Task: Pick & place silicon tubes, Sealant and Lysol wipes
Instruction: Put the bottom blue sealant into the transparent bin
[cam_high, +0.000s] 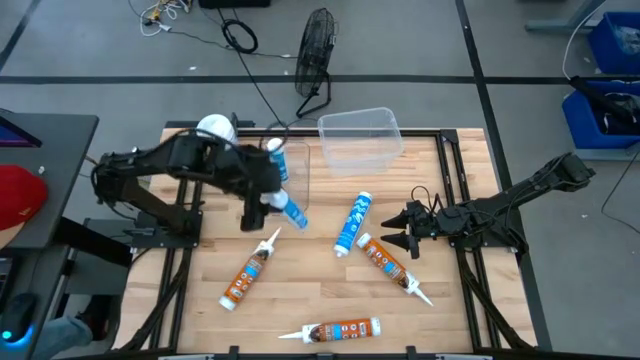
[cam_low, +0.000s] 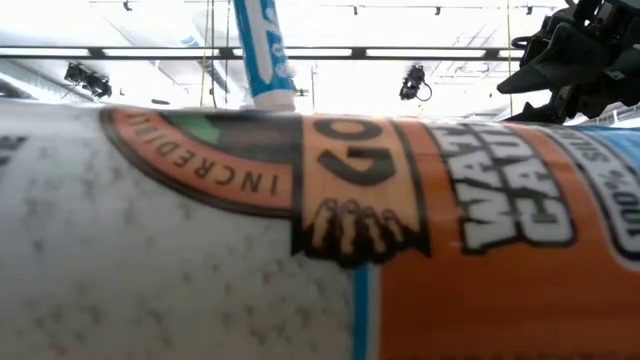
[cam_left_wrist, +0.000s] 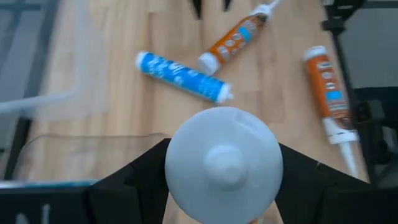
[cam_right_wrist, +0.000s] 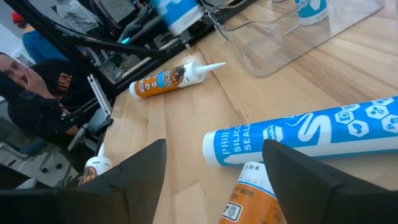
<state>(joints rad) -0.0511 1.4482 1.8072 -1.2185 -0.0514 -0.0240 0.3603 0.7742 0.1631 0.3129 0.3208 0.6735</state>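
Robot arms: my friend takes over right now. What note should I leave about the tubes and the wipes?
Left gripper: jaws shut on the held blue tube, up off the table beside the clear bin.
Right gripper: jaws open, low by the lying blue tube.
Done: another blue tube appears to stand in that bin.
Left: place the held tube, then the lying blue tube, the three orange tubes, and the wipes at the far left corner.
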